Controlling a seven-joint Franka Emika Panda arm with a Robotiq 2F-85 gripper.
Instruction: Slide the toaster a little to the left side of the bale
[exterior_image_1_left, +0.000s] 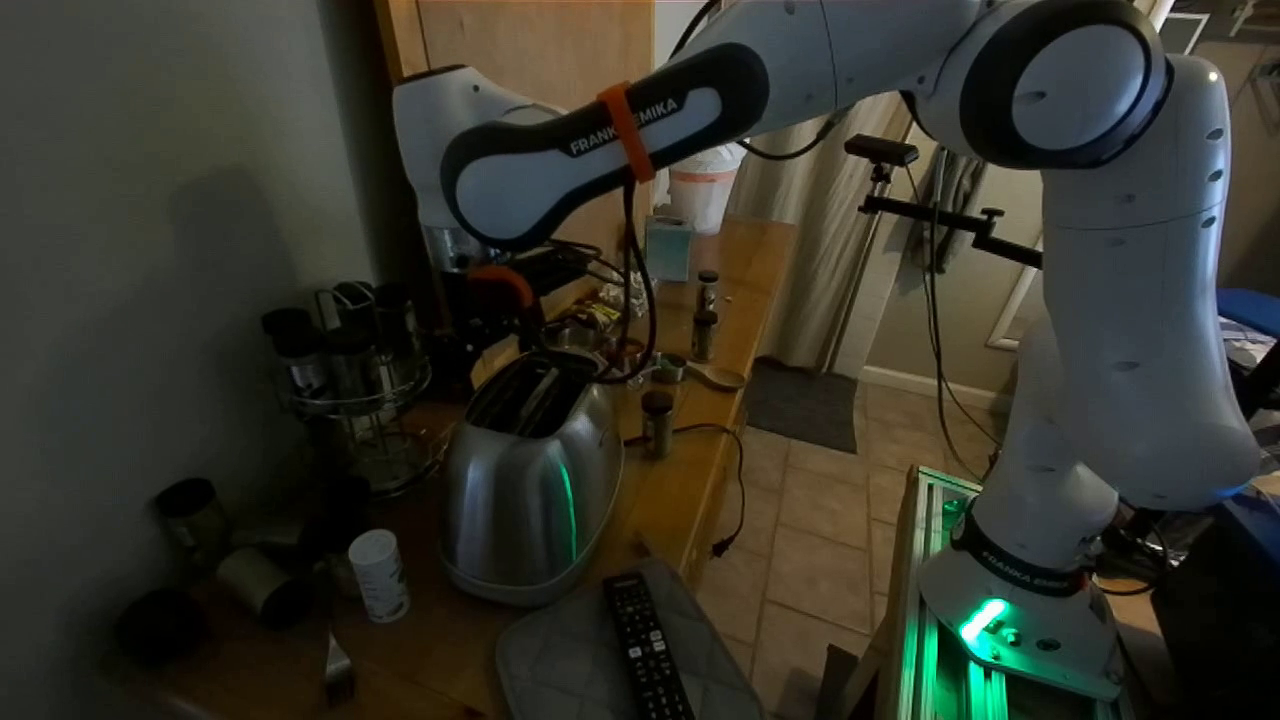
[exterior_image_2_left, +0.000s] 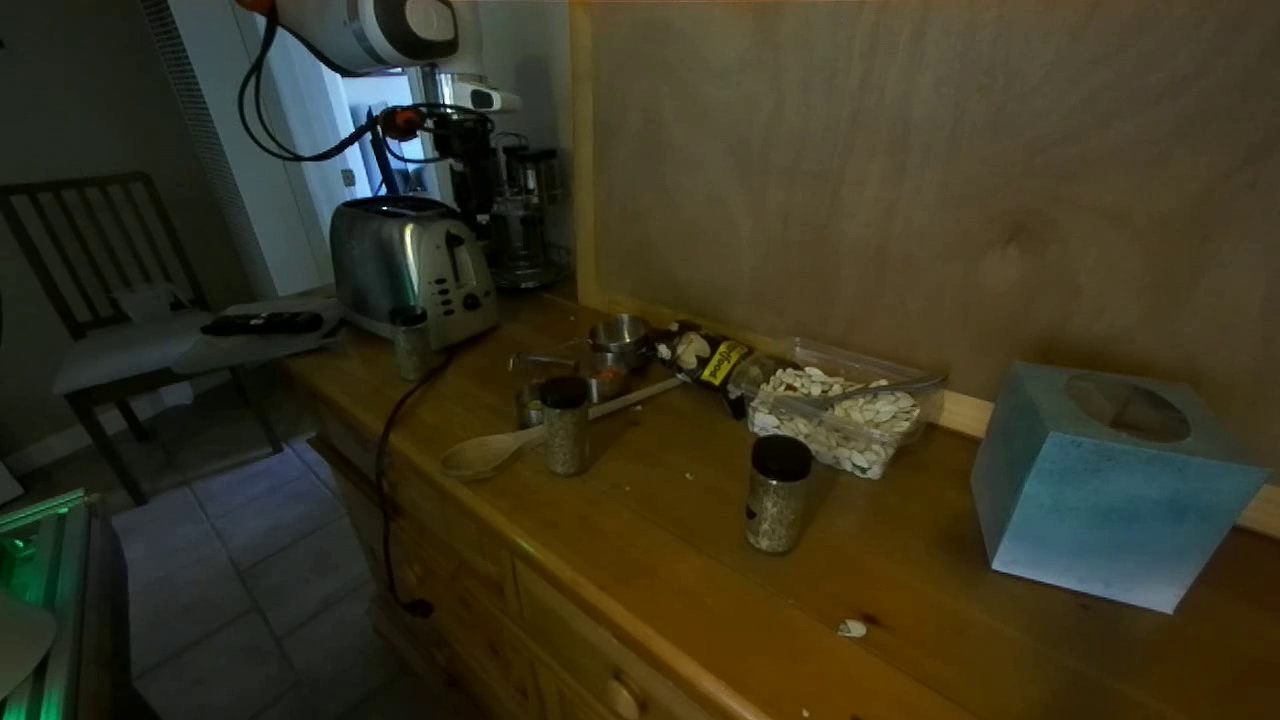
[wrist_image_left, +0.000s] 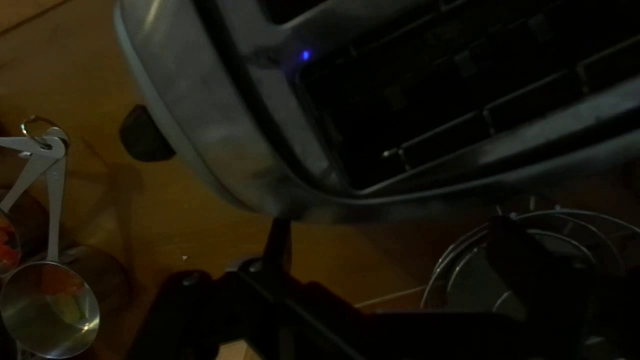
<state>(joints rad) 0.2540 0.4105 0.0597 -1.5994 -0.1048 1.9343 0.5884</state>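
Note:
The chrome toaster (exterior_image_1_left: 530, 490) stands upright on the wooden top of the dresser (exterior_image_2_left: 650, 540), near its far end in an exterior view. Its slots fill the upper part of the wrist view, where the toaster's side (wrist_image_left: 200, 110) curves down toward my gripper (wrist_image_left: 392, 226). The gripper is open, its two dark fingers spread wide along the toaster's wall-facing long side. One finger (wrist_image_left: 280, 242) overlaps the toaster's lower edge in that view; whether it touches, I cannot tell. Only bare wood and part of a wire rack show between the fingers. In an exterior view the toaster hides the fingertips.
A wire spice rack (exterior_image_1_left: 360, 385) stands close by the gripper, against the wall. A grey mat (exterior_image_1_left: 570, 660) with a black remote (exterior_image_1_left: 645, 640) lies at the toaster's front end. Past the other end are a spice jar (exterior_image_2_left: 411, 345), measuring cups (exterior_image_2_left: 618, 340) and a wooden spoon (exterior_image_2_left: 490, 453).

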